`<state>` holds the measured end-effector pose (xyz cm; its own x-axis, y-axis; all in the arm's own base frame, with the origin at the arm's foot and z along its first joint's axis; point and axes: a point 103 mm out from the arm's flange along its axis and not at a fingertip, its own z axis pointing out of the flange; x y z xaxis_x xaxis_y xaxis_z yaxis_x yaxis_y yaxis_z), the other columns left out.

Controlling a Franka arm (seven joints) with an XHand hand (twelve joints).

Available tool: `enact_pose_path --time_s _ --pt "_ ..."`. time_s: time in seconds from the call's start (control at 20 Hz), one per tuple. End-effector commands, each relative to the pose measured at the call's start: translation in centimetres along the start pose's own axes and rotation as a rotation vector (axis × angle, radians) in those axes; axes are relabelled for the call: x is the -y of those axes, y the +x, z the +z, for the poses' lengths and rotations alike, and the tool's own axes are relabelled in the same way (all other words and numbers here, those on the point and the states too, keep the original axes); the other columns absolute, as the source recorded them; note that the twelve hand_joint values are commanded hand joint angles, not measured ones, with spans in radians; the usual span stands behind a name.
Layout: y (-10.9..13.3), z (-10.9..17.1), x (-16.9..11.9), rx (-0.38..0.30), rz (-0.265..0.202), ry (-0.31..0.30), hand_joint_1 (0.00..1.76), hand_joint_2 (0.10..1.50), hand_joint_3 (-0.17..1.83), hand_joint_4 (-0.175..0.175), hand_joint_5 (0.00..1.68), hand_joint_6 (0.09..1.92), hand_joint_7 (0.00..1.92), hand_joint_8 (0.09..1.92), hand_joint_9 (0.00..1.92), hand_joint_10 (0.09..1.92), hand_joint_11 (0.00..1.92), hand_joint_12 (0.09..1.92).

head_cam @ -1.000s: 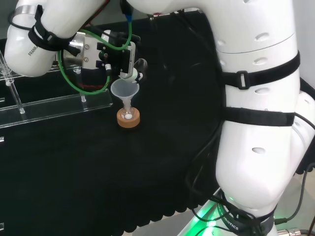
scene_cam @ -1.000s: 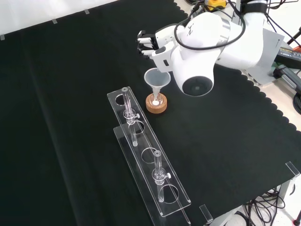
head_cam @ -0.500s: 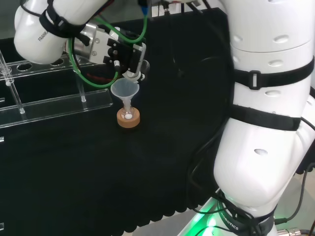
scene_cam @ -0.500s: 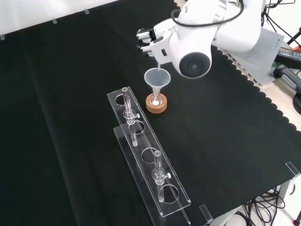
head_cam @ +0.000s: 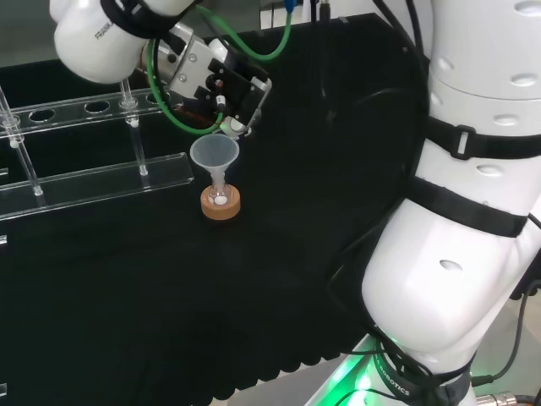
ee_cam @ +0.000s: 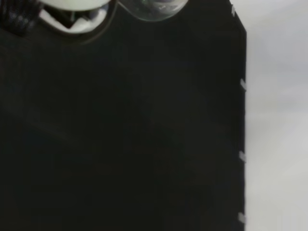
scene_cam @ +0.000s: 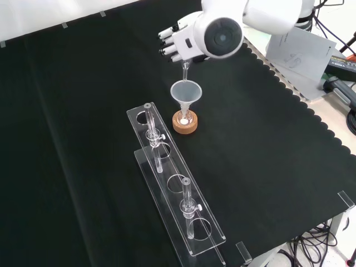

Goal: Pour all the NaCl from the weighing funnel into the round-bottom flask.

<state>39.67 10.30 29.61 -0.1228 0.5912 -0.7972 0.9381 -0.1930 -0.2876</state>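
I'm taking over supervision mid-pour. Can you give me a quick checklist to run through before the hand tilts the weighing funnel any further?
1. Weighing funnel spout over the plastic funnel: ok, front view.
2. Plastic funnel seated in round-bottom flask: ok.
3. Flask on cork ring: ok, upright.
4. Hand curled round the weighing funnel: ok.
5. NaCl left in the weighing funnel: cannot tell.
6. Acrylic rack apart from the flask: ok.

clear glass weighing funnel point(scene_cam: 185, 70): tilted, spout down over a funnel mouth | small round-bottom flask point(scene_cam: 184, 119): upright on cork ring, white powder inside, centre of cloth in front view
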Motion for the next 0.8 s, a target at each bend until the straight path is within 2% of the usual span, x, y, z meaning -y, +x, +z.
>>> enact_pose_path --time_s 0.05,0.7,0.8 --pt "-0.5 1.1 -0.2 -0.100 0.006 0.022 1.09 0.72 0.64 0.175 1.15 0.88 0.58 0.66 0.90 0.39 0.66 1.14" --pt "-1.5 2.9 -0.6 -0.252 0.038 -0.061 1.09 0.72 0.64 0.175 1.15 0.88 0.58 0.66 0.89 0.39 0.66 1.14" --pt "-1.6 3.1 -0.8 -0.279 0.033 -0.057 1.09 0.72 0.64 0.175 1.15 0.88 0.58 0.66 0.89 0.39 0.66 1.14"
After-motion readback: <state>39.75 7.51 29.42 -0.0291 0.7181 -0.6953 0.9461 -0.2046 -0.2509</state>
